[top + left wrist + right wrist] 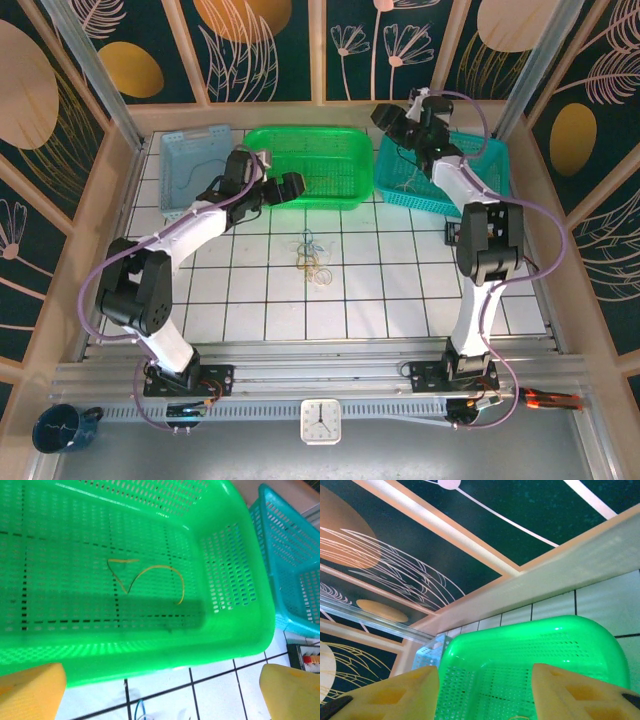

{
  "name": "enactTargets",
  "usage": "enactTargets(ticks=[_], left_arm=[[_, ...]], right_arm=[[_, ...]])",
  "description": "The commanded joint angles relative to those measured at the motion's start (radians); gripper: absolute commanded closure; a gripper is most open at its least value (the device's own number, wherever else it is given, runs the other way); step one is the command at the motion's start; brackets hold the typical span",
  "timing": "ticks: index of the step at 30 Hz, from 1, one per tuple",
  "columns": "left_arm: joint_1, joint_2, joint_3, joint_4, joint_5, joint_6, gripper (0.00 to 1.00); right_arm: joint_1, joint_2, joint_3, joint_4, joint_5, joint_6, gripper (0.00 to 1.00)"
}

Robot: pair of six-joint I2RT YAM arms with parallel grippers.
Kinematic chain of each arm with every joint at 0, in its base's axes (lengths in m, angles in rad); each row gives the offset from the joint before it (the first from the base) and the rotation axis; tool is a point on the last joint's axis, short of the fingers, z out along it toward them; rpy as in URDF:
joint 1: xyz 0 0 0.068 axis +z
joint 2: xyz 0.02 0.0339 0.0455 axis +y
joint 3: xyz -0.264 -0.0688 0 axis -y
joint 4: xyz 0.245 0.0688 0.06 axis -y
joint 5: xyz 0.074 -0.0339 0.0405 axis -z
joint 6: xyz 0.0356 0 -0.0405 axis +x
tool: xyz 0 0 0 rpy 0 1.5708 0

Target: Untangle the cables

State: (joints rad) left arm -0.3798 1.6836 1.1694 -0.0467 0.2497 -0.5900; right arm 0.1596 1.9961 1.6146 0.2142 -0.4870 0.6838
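The cables (311,257) lie in a small curly tangle on the white tiles, in front of the green basket (262,145). One tan-gold cable (150,576) lies loose on the green basket's (235,630) floor. My left gripper (296,187) hovers at that basket's front rim, just behind the tangle. It is open (162,700), with nothing between its yellow fingertips (31,690). A bit of bluish wire (136,710) shows on the tiles below it. My right gripper (388,118) is raised between the green and teal baskets, open (485,695) and empty, facing the green basket (530,645).
A teal basket (492,160) stands at the back right and a light blue basket (190,150) at the back left, also seen past the green one (427,652). Wooden walls enclose the table. White tiles stretch in front of the tangle towards the arm bases.
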Motion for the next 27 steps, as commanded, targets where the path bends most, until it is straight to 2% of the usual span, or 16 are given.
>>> enactTargets(ticks=[1,6,16,22,27], left_arm=[[-0.009,-0.018,-0.026,-0.083,0.027,-0.021,0.01],[-0.034,0.001,-0.056,-0.06,0.05,-0.021,0.01],[-0.07,0.023,-0.233,0.184,0.045,-0.061,0.02],[-0.08,0.024,-0.312,0.262,0.049,-0.066,0.06],[-0.107,0.022,-0.303,0.225,0.049,-0.063,0.15]], right_arm=[[-0.001,-0.072,-0.042,-0.067,0.04,-0.034,0.49],[0.007,-0.121,-0.122,-0.055,0.049,-0.038,0.49],[0.088,-0.233,-0.357,0.083,0.096,-0.086,0.5],[0.142,-0.252,-0.38,-0.025,0.069,-0.073,0.51],[0.198,-0.325,-0.444,-0.034,0.077,-0.051,0.5]])
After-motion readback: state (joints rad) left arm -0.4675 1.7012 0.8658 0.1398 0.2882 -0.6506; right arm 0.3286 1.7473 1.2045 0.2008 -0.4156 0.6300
